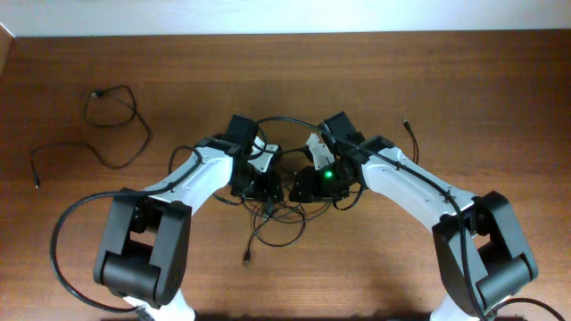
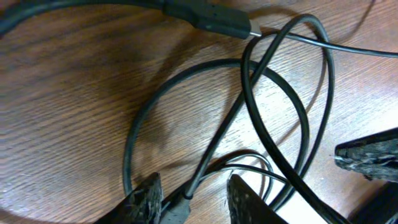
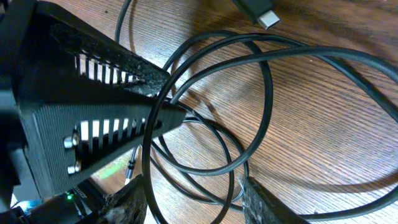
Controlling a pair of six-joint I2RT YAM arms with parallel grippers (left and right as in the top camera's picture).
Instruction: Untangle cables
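Both arms bend inward from their bases and meet tip to tip over the middle of the wooden table [image 1: 464, 80]. The left gripper [image 2: 189, 186] reaches down with its fingers apart and a thin strand running between them. The right gripper [image 3: 193, 193] is likewise spread, straddling several loops. The tangled cables [image 1: 272, 218] lie beneath both grippers. A loose cable [image 1: 116, 125] lies well apart, far left of the tangle.
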